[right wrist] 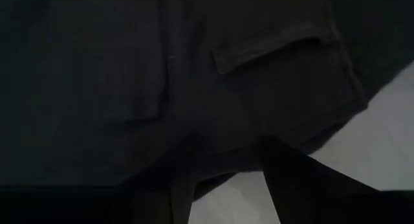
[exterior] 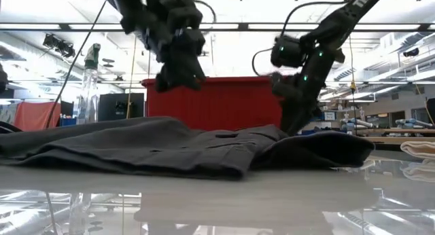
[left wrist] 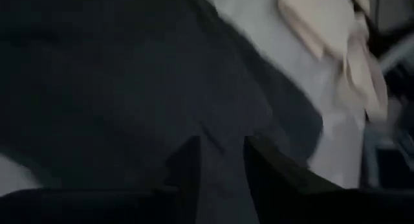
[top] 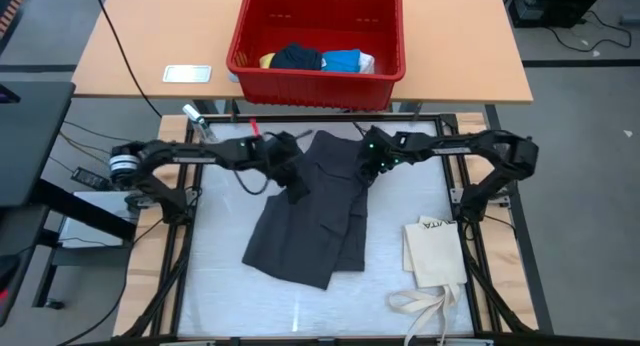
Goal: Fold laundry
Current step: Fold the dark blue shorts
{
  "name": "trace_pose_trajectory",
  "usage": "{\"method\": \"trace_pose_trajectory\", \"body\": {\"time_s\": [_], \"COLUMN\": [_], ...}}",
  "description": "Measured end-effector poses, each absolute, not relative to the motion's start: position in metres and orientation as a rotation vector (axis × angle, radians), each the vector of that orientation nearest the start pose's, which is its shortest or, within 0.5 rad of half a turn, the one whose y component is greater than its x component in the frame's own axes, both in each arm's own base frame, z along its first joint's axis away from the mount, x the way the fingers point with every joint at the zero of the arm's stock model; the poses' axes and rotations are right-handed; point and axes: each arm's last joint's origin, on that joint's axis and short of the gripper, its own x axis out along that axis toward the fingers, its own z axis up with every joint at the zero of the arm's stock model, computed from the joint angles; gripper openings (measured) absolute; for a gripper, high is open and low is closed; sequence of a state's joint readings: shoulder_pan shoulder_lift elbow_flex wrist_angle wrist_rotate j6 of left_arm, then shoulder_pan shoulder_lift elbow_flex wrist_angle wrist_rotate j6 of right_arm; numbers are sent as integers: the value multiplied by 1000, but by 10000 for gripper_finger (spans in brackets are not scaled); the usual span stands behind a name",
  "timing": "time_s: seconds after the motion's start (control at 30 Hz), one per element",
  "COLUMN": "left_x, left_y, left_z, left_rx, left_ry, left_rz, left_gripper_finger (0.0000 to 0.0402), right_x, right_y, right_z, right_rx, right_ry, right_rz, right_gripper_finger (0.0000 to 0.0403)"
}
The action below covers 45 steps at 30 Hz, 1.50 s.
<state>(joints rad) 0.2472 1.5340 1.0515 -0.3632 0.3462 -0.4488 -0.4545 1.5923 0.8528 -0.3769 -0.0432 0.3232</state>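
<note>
The dark grey cargo shorts (top: pixel 310 216) lie flat on the table's middle, waist toward the far edge. My left gripper (top: pixel 296 189) is closing over their left part; in the low view it (exterior: pixel 180 82) is well clear of the cloth (exterior: pixel 170 143). My right gripper (top: pixel 372 172) is open and low at the shorts' right edge (exterior: pixel 293 123). In its wrist view its fingers (right wrist: pixel 226 179) stand on either side of the cloth's hem, below a pocket flap (right wrist: pixel 272 46). Navy (top: pixel 298 56), blue (top: pixel 342 59), yellow (top: pixel 267 60) and white (top: pixel 366 61) pieces lie in the red basket (top: pixel 315 74). My right gripper points steeply down at the shorts' right edge (right wrist: pixel 213 166), its fingers apart over the hem. Whether the fingertips touch the cloth I cannot tell. The shorts lie flat on the table there.
The red basket stands on the wooden table beyond the far edge. A cream tote bag (top: pixel 437 251) with long straps lies at the near right. A clear bottle (exterior: pixel 90 79) stands at the far left corner. Bare table surface shows left of and in front of the shorts.
</note>
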Motion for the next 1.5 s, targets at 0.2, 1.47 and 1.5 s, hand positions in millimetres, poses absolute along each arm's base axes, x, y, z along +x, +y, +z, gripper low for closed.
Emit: {"method": "trace_pose_trajectory", "body": {"time_s": [0.2,1.47,1.5], "left_x": [327,260,256], "left_y": [70,37,30], "left_z": [190,272,269], "left_rx": [-649,-467,-447], "left_ry": [975,955,1014], "left_rz": [59,68,77], "left_gripper_finger": [104,103,103], "right_x": [266,301,302], "right_y": [-113,-20,-20], "right_z": [140,170,169], "right_rx": [677,-7,-12], "right_ry": [1123,947,942], "right_rz": [-632,91,95], "right_gripper_finger": [156,158,158]}}
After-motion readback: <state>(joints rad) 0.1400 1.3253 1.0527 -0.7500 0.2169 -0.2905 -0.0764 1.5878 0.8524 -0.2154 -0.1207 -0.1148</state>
